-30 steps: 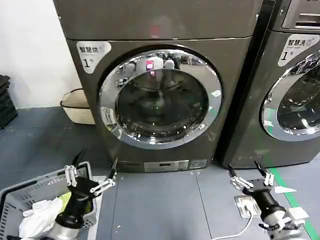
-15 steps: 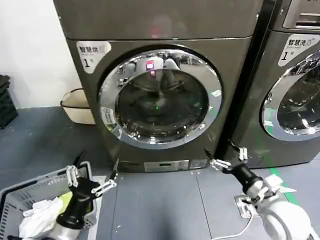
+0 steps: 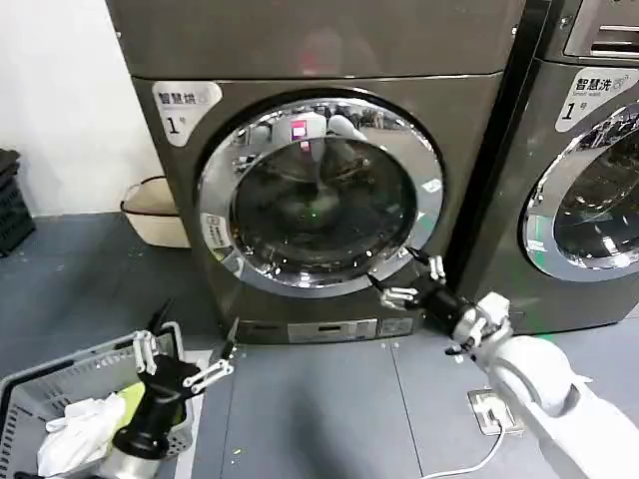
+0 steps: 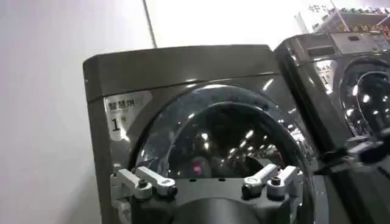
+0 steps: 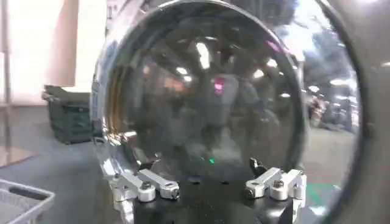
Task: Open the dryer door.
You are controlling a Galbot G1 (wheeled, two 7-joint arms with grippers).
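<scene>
**Fig.: R gripper at dryer door, lower right of chrome ring**

Grey floor ran up to a white wall; two front-loaders stood side by side on it. The dryer, badge "1" at its top-left corner, stood w/ the dryer door shut flush in the front panel. A second machine stood just beside, at the dryer's right edge. The right gripper was at the lower-right edge of the chrome ring, fingers spread wide, holding nothing; contact w/ the ring could not be told. The left gripper hovered low near the floor, over a grey basket of cloths at the floor's near-left corner, fingers also wide, idle.

Risks, as judged: polished, curved chrome gives poor purchase, so fingers could slip off. No handle recess was discernible here; a pull at the wrong spot on the rim would leave the latch engaged. An oblique pull could scrape the glass.
</scene>
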